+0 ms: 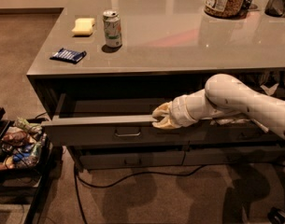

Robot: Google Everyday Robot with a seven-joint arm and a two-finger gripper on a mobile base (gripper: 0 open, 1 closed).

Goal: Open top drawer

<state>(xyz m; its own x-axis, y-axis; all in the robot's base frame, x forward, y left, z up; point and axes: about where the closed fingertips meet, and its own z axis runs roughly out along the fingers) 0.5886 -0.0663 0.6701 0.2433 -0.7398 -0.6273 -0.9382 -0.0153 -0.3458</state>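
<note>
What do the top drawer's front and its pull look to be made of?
Front of the top drawer: seemingly painted or laminated board, matte dark grey, no glare. Its pull: likely metal, a thin bright glint along it. The claw sits at the front's upper edge.

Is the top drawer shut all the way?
No, the top drawer stands partway out, with the gripper at its front's top edge.
</note>
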